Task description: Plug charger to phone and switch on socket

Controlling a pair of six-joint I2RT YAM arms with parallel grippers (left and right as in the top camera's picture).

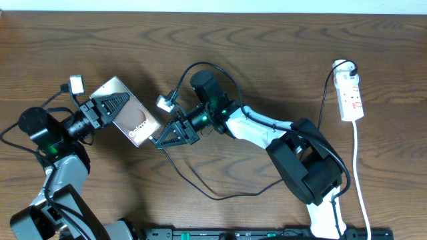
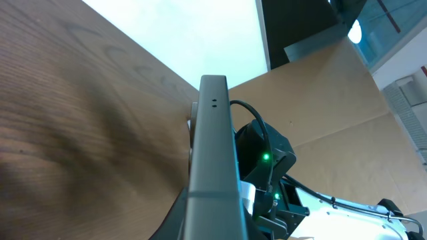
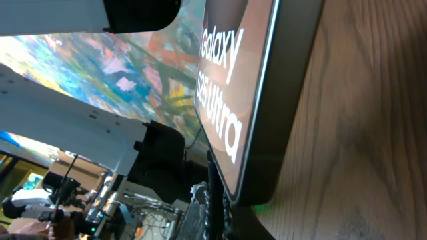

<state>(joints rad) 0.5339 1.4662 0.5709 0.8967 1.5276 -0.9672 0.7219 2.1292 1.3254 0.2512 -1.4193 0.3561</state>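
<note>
The phone (image 1: 137,120) is at the left middle of the counter (image 1: 267,53), between the two tools. The left tool (image 1: 119,102) is closed on its upper left end, with one finger lying across the glossy face. The right tool (image 1: 160,141) is just beside the lower right end of the phone, and its jaws are pressed together on the charger (image 1: 200,190). This thin black cable leaves the tool tip, makes a loop toward the front of the counter and then goes up to the socket (image 1: 351,97), which lies well apart near the right edge. The phone face is brownish-grey and reflects colours, and the right wrist view shows the white words "Galaxy S25 Ultra" on it. In the left wrist view the phone (image 2: 212,167) shows only its thin grey edge with two small holes. Whether the plug tip is already inside the phone I cannot tell.
</note>
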